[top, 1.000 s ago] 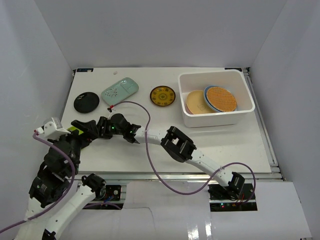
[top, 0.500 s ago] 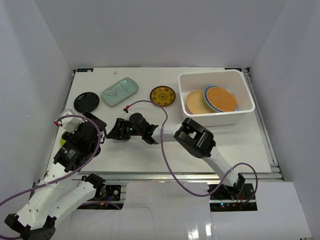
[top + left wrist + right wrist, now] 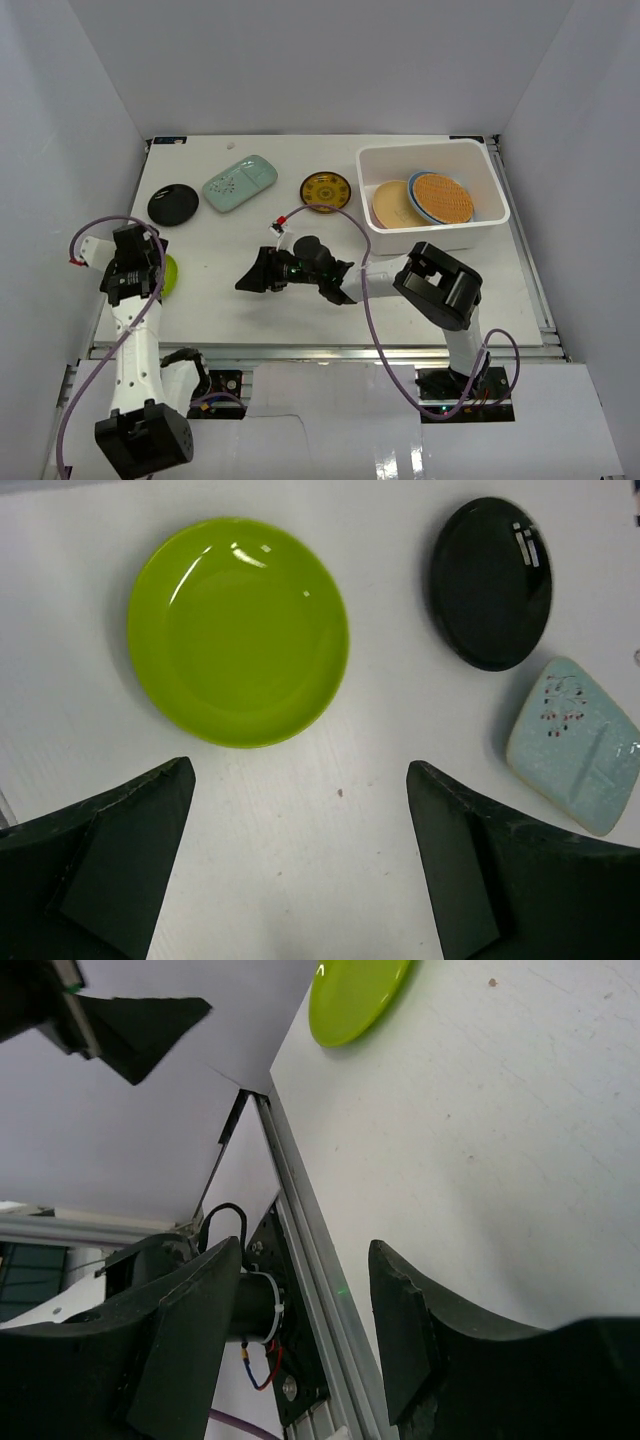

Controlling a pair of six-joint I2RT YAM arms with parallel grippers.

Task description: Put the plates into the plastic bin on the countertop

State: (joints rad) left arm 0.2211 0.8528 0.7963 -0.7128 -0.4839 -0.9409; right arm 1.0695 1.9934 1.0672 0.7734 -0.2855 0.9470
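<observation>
1. White countertop [image 3: 300, 320] carries four loose plates along its far and left sides. The plastic bin [image 3: 432, 240] sits at the far right corner.
2. Inside the bin, a woven-look orange plate [image 3: 441, 197] overlaps a tan plate [image 3: 390, 205]. It also lies on a blue plate [image 3: 411, 184], of which only a thin rim shows.
3. A small yellow-and-dark patterned plate [image 3: 325, 191] lies flat just left of the bin, not touching it.
4. Further left is a mint-green dotted dish [image 3: 239, 182]. A black plate [image 3: 173, 205] lies near it toward the left wall, and the two are apart.
5. The lime green plate [image 3: 238, 630] lies flat by the left edge, nearer the arm bases than the black plate. From above it is mostly hidden under the left arm's wrist.
6. The left gripper [image 3: 300, 865] hangs over the countertop just short of the lime plate. Its jaws are spread wide with bare tabletop between them, and it holds nothing.
7. The right gripper [image 3: 256, 273] reaches across into the left half of the countertop and points toward the lime plate, well apart from it. Its jaws are also spread and empty.
8. In the right wrist view, the right arm's fingers [image 3: 180, 1340] frame the near left corner of the countertop and its metal frame [image 3: 310, 1290].
9. A purple cable [image 3: 365, 310] loops along the right arm.
</observation>
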